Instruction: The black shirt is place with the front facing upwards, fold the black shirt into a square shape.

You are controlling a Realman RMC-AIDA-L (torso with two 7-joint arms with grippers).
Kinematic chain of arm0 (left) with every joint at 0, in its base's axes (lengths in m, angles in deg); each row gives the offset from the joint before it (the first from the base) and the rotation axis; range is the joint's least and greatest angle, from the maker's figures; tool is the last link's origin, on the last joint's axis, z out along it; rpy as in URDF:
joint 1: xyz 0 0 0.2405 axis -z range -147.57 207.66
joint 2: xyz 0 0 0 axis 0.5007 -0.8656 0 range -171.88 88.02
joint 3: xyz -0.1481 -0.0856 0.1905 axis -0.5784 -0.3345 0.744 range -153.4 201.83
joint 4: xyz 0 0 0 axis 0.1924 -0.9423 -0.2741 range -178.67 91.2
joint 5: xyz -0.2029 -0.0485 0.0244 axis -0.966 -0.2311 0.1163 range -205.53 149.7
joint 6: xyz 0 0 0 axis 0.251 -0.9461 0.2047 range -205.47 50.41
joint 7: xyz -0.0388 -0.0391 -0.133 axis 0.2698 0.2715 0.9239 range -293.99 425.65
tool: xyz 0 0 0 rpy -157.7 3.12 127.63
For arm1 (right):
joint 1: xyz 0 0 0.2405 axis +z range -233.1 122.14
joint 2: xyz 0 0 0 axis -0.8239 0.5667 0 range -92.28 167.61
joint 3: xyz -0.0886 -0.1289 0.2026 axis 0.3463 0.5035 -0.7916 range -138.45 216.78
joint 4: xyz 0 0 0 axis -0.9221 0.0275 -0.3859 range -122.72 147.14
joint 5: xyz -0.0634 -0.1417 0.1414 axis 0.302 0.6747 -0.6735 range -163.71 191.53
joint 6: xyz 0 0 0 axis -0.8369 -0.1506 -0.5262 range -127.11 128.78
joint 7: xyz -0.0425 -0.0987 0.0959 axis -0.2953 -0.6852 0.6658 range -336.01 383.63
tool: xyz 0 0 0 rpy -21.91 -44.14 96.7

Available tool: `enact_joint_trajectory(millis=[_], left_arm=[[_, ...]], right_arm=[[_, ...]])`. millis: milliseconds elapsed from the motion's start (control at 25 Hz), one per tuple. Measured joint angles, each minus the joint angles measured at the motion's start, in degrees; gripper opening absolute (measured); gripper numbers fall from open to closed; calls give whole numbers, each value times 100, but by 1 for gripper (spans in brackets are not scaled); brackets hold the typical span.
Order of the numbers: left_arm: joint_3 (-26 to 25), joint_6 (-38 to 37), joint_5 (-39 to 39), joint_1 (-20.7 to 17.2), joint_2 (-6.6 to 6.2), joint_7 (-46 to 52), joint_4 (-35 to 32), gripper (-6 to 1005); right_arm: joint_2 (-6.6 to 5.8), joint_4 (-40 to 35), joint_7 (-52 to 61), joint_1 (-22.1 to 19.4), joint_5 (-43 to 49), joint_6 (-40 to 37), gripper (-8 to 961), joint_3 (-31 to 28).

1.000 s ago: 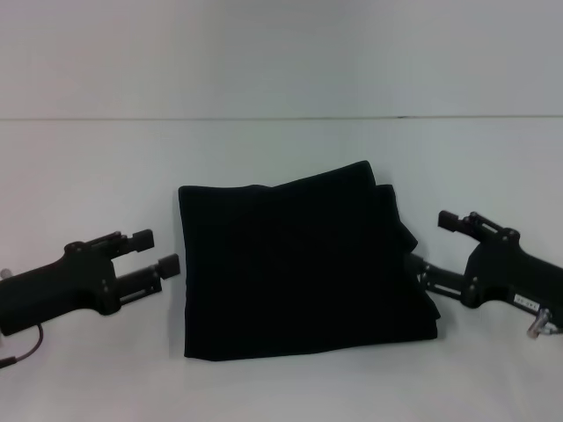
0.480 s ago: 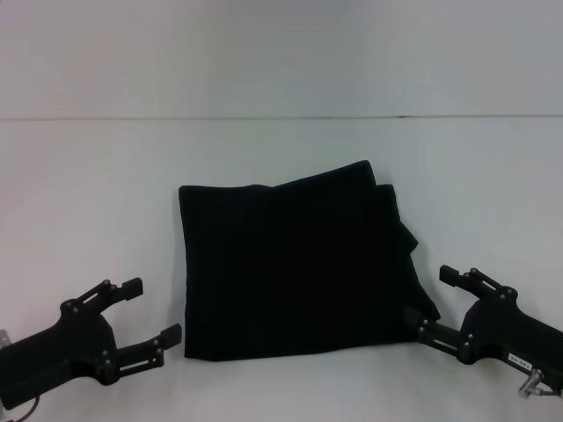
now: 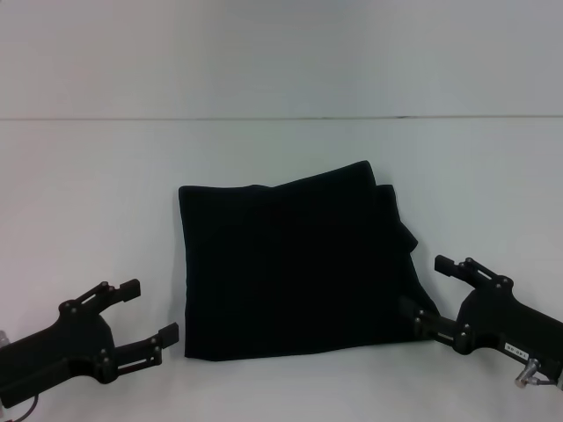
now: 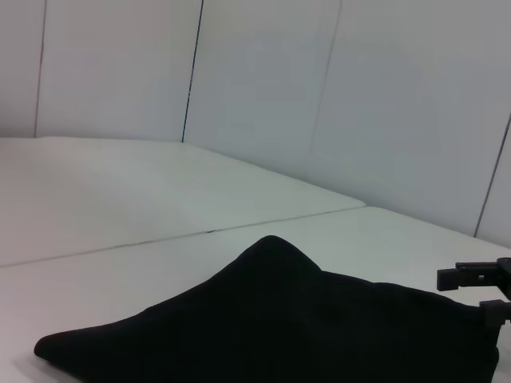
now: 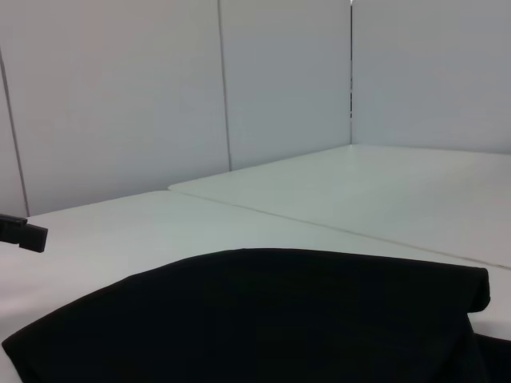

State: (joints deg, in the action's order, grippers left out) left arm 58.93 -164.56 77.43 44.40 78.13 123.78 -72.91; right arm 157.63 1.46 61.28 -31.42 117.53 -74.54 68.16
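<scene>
Head cam high, looks forward-down over white table (image 3: 88, 176), wall behind. Both wrist cams low, near tabletop, facing inward from opposite sides. All three share folded black shirt (image 3: 295, 264).

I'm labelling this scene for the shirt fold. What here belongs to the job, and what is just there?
Part of the job:
- black shirt, already folded to a rough square
- left claw, open, beside its near-left corner
- right claw, open, at its near-right corner

Just there:
- white table
- white wall
</scene>
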Motion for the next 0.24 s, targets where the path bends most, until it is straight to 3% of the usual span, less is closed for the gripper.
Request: enact_joint_trajectory(millis=[240], left_arm=[[0,-32,4,-3,0,28,0,952]], right_arm=[[0,0,1,18,1,-41,882,0]])
